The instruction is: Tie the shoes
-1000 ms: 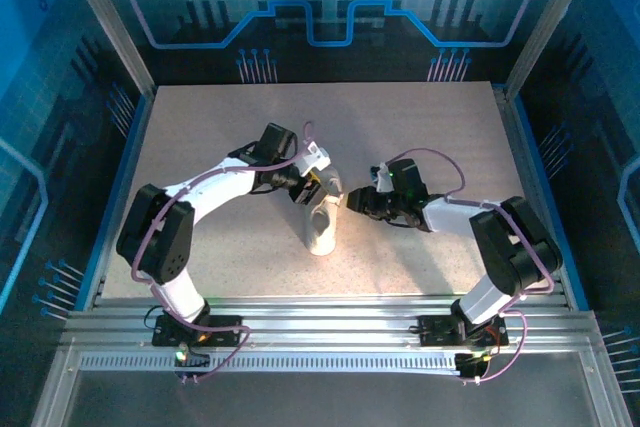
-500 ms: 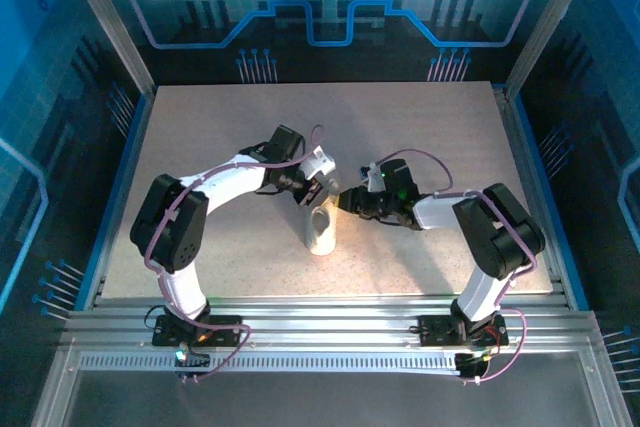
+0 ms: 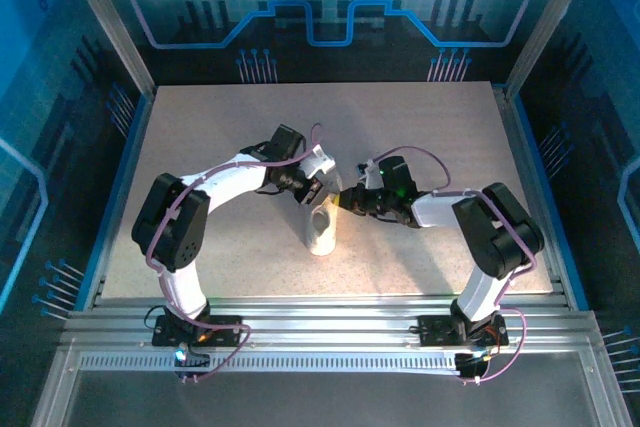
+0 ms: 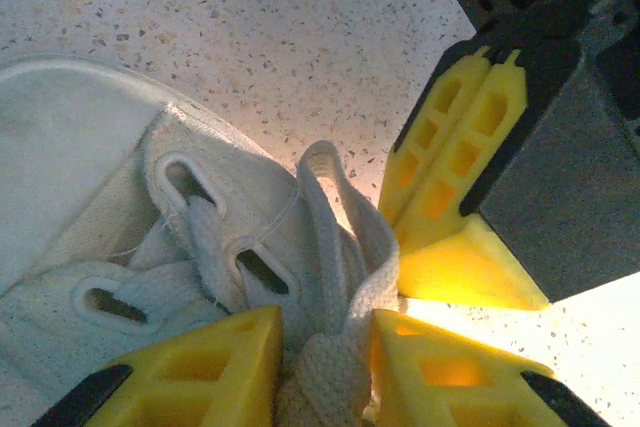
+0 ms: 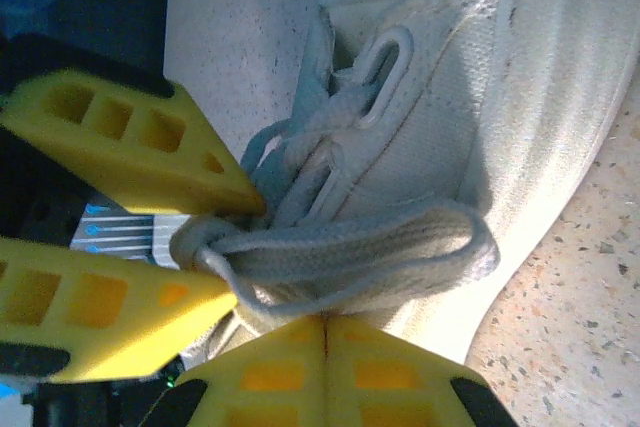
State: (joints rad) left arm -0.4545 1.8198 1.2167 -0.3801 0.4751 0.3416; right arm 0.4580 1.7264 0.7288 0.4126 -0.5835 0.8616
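The sneaker (image 3: 320,232) lies on the table (image 3: 420,127), heel end nearest. Near the sneaker's middle the left fingers (image 4: 200,367), partly closed, pinch the bunched laces (image 4: 350,277). Just right of it, the right fingers (image 4: 440,177) are pressed fully together; I cannot tell whether they hold lace. The laces look soft, limp and light, so they are probably best pinched close to the sneaker.

Your white low-top sneaker (image 3: 321,231) sits near the table's centre, lying along the 12-to-6 o'clock line with its dark opening facing up. Its flat white laces (image 5: 350,247) are bunched into a loop near the middle.
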